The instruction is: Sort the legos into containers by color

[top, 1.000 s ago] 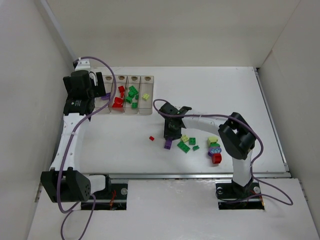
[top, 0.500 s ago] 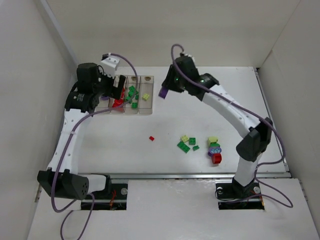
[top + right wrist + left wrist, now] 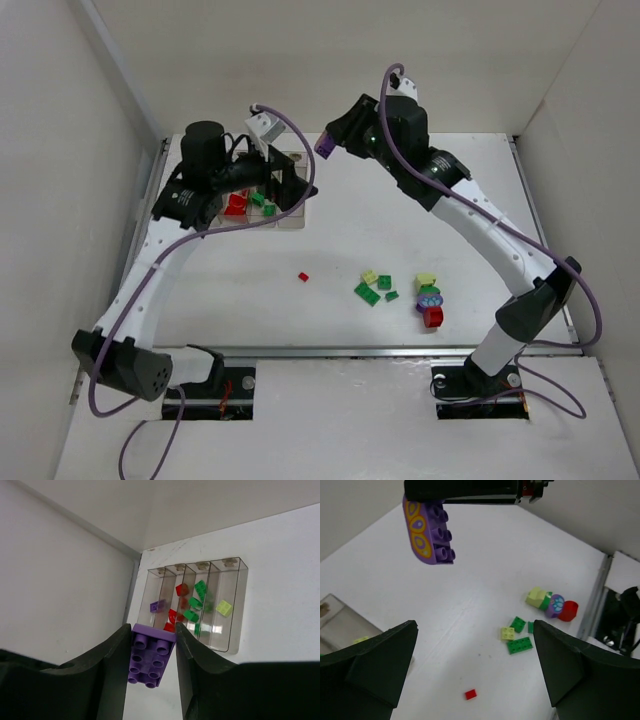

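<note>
Right wrist: the right gripper (image 3: 153, 654) is narrowed onto a purple brick (image 3: 149, 664), held in the air near the containers (image 3: 232, 630).
The left gripper (image 3: 475, 650) stands wide and empty beside the containers; loose legos (image 3: 378, 288) lie well apart from them.

Grips a purple brick (image 3: 325, 146) in the right gripper (image 3: 330, 143), high near the back of the table (image 3: 200, 290) and just right of the containers (image 3: 292, 222). Reaches the left arm (image 3: 150, 270) across that row, with the left gripper (image 3: 288, 188) above its right end, hiding much of it, though red bricks (image 3: 236, 206) and green bricks (image 3: 260, 200) show inside. Has loose pieces lying well apart from the row: a small red brick (image 3: 303, 276), then a pale yellow brick (image 3: 369, 276) beside three green pieces (image 3: 366, 293), then a tight cluster (image 3: 430, 300) of pale yellow, green, purple and red farther right.
</note>
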Controlling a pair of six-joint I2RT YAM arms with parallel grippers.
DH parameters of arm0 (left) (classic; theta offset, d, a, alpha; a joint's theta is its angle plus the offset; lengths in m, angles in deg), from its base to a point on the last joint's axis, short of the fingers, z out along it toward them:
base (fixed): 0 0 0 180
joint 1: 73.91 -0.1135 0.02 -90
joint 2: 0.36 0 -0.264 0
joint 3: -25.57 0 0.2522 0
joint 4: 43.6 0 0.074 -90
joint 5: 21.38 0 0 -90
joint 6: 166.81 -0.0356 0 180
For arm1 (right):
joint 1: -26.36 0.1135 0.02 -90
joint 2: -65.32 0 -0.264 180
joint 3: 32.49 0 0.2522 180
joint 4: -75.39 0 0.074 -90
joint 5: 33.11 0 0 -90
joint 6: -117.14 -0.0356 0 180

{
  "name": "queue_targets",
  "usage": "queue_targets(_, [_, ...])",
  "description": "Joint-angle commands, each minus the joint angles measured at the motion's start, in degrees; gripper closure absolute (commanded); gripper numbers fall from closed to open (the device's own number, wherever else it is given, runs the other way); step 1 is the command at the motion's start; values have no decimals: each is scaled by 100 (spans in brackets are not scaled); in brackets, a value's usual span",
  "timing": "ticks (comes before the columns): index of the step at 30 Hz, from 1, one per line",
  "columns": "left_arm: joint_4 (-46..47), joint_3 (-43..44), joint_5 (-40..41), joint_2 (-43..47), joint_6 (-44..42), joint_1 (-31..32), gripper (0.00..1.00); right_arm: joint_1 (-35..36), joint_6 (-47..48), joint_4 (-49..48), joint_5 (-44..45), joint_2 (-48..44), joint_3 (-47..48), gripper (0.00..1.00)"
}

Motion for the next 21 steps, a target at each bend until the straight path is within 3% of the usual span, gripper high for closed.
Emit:
queue_targets(1, [867,22,-698,-240,1086,146,0,81,-45,-478,-111,12,-7,100])
queue_targets(6, [1053,206,-337,-785,1596,147,0,204,-45,-548,-165,-41,-209,100])
queue_targets(12, [877,804,-477,-1339,1729,147,5,257,-45,-548,-332,-41,-376,100])
queue_targets(13, [825,891,-477,-1444,1729,147,6,257,-45,-548,-332,-41,-428,100])
queue_targets(15, [772,945,-424,-1523,1729,147,23,257,-45,-548,-332,-41,-428,100])
queue_targets(18, [545,997,-424,-1595,1729,147,38,257,-45,-548,-332,-93,-428,100])
queue_targets(21, [377,1051,-494,-1647,1448,147,38,257,-45,-600,-279,-94,-481,100])
